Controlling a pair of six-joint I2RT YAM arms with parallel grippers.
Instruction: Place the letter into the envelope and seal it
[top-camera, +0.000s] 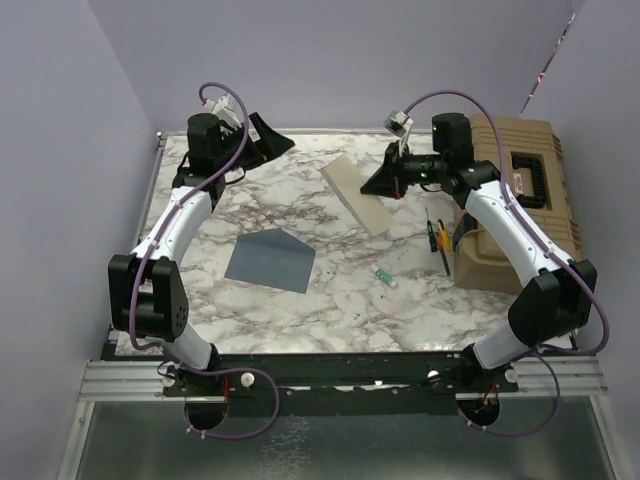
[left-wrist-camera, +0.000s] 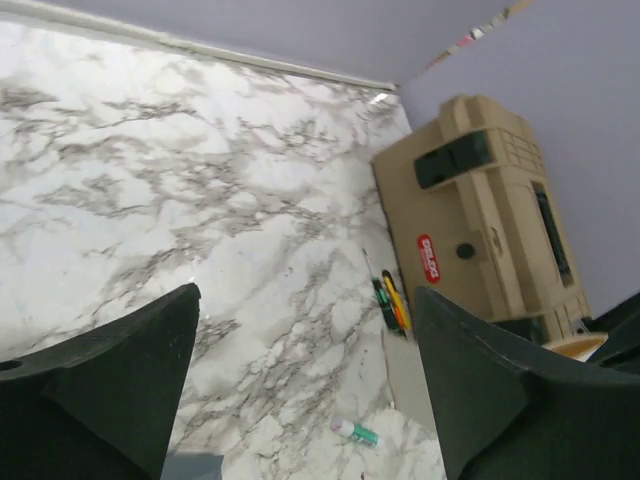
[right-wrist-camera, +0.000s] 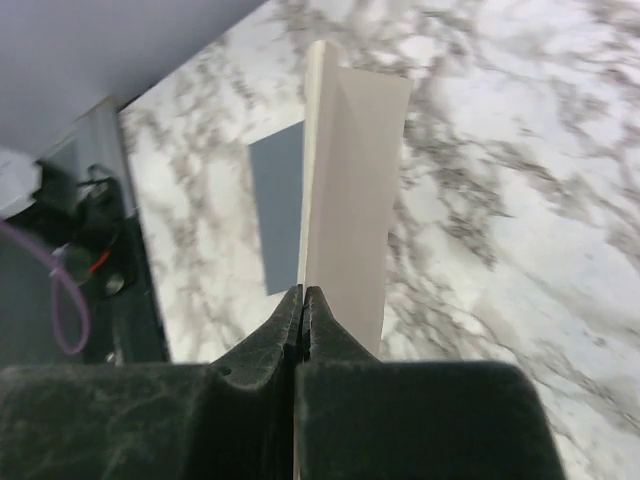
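Top external view: the left gripper (top-camera: 262, 135) hangs over the far left of the marble table (top-camera: 300, 205), holding nothing, well apart from both papers. The right gripper (top-camera: 385, 180) is at the far right of the table, its tips at the right-hand edge of the letter (top-camera: 358, 193), a tan sheet lying on a diagonal. The envelope (top-camera: 270, 260), slate blue-grey with its flap pointing away from the arms, lies flat nearer the bases and left of the letter, not touching it. A tan toolbox (top-camera: 520, 200) sits at the right edge of the table. Beside it lie several slim pens or drivers (top-camera: 437, 240), and a small green-and-white tube (top-camera: 386, 279) lies nearer the arms.

In the left wrist view, the left gripper's (left-wrist-camera: 305, 400) 2 dark fingers (left-wrist-camera: 110, 390) stand wide apart with only bare marble between them. The toolbox (left-wrist-camera: 480, 220), the pens or drivers (left-wrist-camera: 392, 303) and the tube (left-wrist-camera: 355, 432) show beyond, and a corner of the envelope (left-wrist-camera: 195, 467) shows at the bottom edge.

In the right wrist view, the right gripper (right-wrist-camera: 302, 300) is pinched closed on the near edge of the letter (right-wrist-camera: 350, 200). The sheet runs away from the fingers with a lengthwise bend in it. The envelope (right-wrist-camera: 280, 200) lies on the marble behind it. Whether the letter's far end rests on the table cannot be told.
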